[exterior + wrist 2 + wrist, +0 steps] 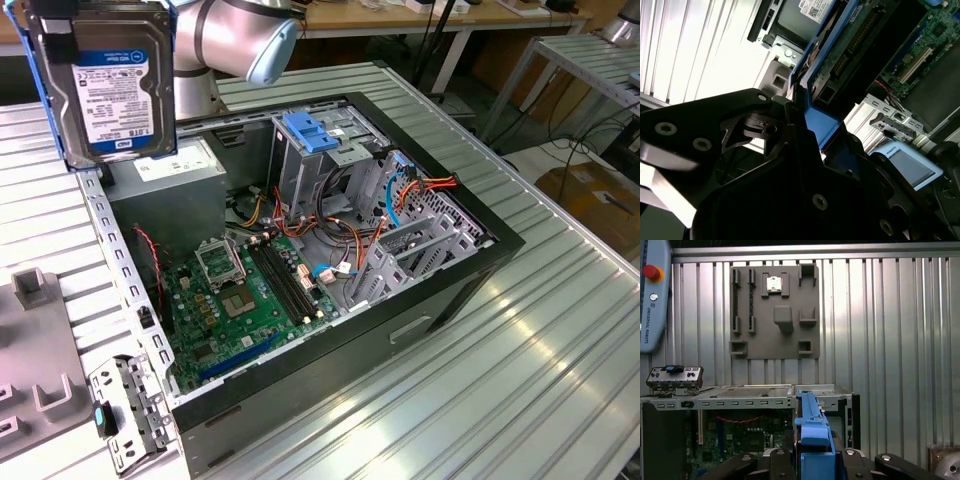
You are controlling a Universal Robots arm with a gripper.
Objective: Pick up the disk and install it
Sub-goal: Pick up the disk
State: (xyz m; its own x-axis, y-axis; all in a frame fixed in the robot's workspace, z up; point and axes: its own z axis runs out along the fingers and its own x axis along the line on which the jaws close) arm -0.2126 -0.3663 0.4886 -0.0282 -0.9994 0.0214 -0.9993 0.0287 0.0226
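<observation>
**Pincer holds disk aloft beside the open case**

Pincer [812, 457] pinches the disk [811, 422], its black jaws closed on either side and a blue rail showing between them in the first wrist view. The second wrist view shows the disk's circuit-board underside running away from the jaws.

At the exterior view's far left, a grey tray [35, 380] lies flat on the ribbed metal worktop [500, 380]. A small metal bracket [125, 420] sits just beside it, near the corner of the case [300, 395]. Above these, at the upper left, the disk hangs clear of the worktop, nearly upright, with its white, blue and black label facing the camera. Blue rails run down both of its long edges. The arm [240, 35] shows just behind it.

The black case lies on its side with the panel off. Inside, at the exterior view's left, a grey box [175, 165] with a white sticker sits along the rear wall. A green board [240, 290] lies flat in front of it. Further right stands a grey cage [325, 165] with a blue handle on top. Orange, red and blue cables [425, 185] trail beyond it towards the case's right end.
</observation>
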